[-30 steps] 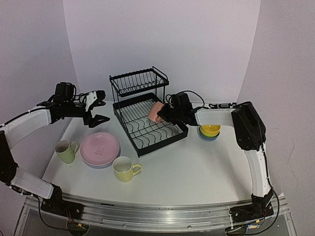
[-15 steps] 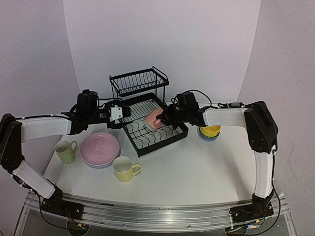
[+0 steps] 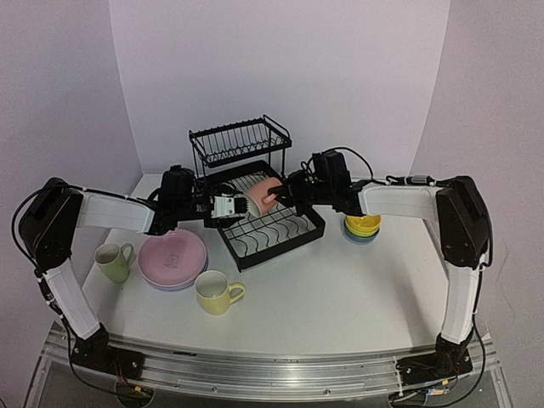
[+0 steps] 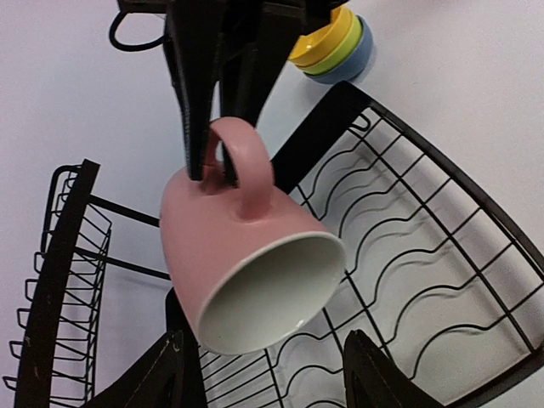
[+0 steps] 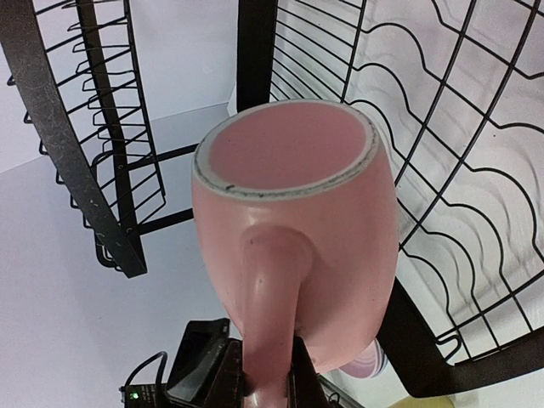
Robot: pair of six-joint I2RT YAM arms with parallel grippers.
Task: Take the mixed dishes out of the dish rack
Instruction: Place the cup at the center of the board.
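A: The pink mug [image 4: 246, 255]: glazed ceramic by the look, glossy and smooth, with a rough, matt ring at its foot.
B: The dish rack [image 5: 255, 51]: black coated wire, faint sheen. The table [image 3: 340, 289]: white, matt.

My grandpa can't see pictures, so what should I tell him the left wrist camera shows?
A pink mug hangs by its handle, pinched by the right gripper, its open mouth tilted toward the camera. Below it lies the black wire dish rack, with stacked bowls on the table beyond.
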